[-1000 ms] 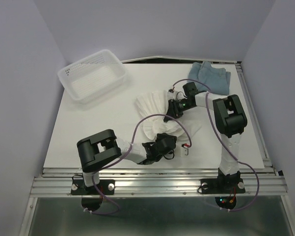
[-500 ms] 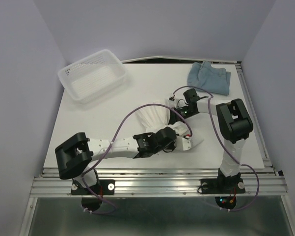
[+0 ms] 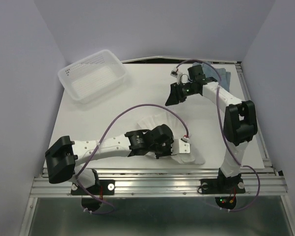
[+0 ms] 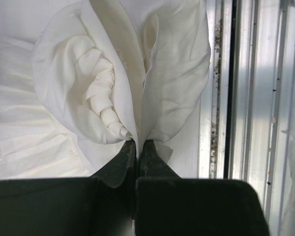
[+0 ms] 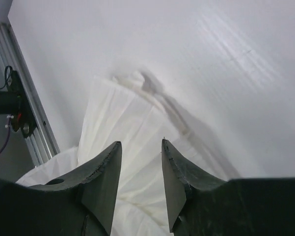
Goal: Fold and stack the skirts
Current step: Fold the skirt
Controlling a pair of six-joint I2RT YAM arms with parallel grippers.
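The white skirt (image 3: 154, 122) lies bunched near the table's front edge, right of centre. My left gripper (image 3: 185, 151) is shut on a pinched fold of it; in the left wrist view the cloth (image 4: 88, 88) billows out from the closed tips of the left gripper (image 4: 137, 143). Raised above the back half of the table, my right gripper (image 3: 171, 100) is open and holds nothing. In its wrist view the right gripper (image 5: 141, 143) hovers well above the white skirt (image 5: 118, 123). The blue-grey skirt (image 3: 226, 77) sits at the back right, mostly hidden by the right arm.
A white mesh basket (image 3: 104, 88) stands at the back left. The metal rail (image 4: 235, 98) along the table's front edge runs just beside the held cloth. Purple cables loop over both arms.
My left gripper shut on the white skirt and dragged it toward the front right edge. My right gripper came off the skirt, rising and moving toward the back.
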